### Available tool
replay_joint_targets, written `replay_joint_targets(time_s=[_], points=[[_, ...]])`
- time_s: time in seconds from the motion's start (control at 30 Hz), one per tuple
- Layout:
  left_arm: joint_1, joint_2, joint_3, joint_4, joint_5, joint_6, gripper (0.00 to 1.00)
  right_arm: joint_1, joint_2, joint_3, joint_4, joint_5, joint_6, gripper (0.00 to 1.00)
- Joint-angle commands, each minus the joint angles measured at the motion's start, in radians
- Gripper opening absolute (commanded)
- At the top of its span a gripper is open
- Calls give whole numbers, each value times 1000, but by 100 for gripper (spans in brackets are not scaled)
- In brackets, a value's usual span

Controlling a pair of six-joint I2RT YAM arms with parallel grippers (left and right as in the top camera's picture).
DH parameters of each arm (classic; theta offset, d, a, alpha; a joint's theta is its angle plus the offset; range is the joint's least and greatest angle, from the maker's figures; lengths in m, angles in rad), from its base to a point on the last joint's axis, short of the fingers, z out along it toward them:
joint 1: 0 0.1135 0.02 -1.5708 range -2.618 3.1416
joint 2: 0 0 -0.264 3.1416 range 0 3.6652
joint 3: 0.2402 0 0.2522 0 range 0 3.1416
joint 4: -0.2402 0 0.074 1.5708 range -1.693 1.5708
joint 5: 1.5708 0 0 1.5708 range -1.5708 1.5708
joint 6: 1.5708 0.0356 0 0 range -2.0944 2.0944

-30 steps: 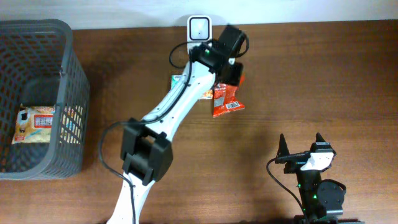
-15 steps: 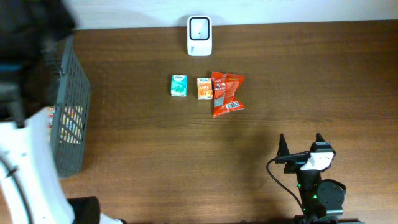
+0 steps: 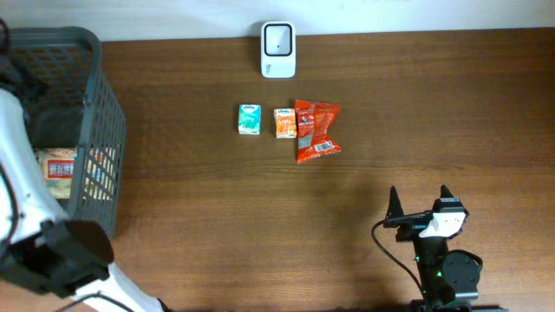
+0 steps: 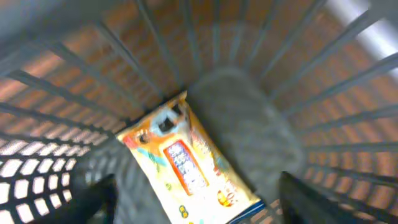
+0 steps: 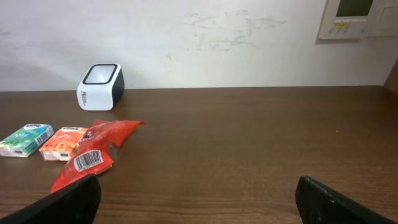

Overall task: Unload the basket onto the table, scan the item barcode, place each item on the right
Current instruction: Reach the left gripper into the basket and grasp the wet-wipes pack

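The left pincer [image 4: 199,198] hung wide and empty over the grey basket [image 3: 97,104] at the bench's [image 3: 434,113] left edge. The yellow packet [image 4: 186,167] lay flat on the basket floor beneath it. The right pincer [image 5: 198,198] gaped, empty, near the front right corner. The scanner [image 3: 277,38] stood at the back edge.

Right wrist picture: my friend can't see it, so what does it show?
A red snack bag lies barcode-up on a brown wooden table, beside a small orange box and a green box. Behind them a white scanner stands by the wall, and the open right gripper shows as dark fingers in the bottom corners.
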Motion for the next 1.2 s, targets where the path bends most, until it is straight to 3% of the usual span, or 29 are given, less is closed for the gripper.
replay_joint_targets(time_s=[0.0, 0.13, 0.33, 0.7, 0.77, 0.87, 0.97, 1.07, 1.13, 1.17], points=[[7, 95, -14, -31, 14, -9, 82, -3, -7, -7, -4, 6, 11, 99], [7, 227, -14, -38, 159, -9, 87, -3, -7, -7, -4, 6, 11, 99], [8, 352, -14, -52, 145, -101, 90, -3, -7, -7, -4, 6, 11, 99], [7, 524, -15, -82, 76, -106, 90, -3, -7, -7, -4, 6, 11, 99], [7, 535, -15, -89, 66, -107, 84, -3, -7, -7, -4, 6, 11, 99], [7, 535, -15, -99, 66, -106, 46, -3, -7, -7, -4, 6, 11, 99], [7, 534, -4, -124, 66, -106, 28, -3, -7, -7, -4, 6, 11, 99], [7, 534, 71, -188, 66, -106, 24, -3, -7, -7, -4, 6, 11, 99], [7, 534, 188, -279, 66, -106, 0, -3, -7, -7, -4, 6, 11, 99], [7, 534, 244, -320, 66, -106, 0, -3, -7, -7, -4, 6, 11, 98]])
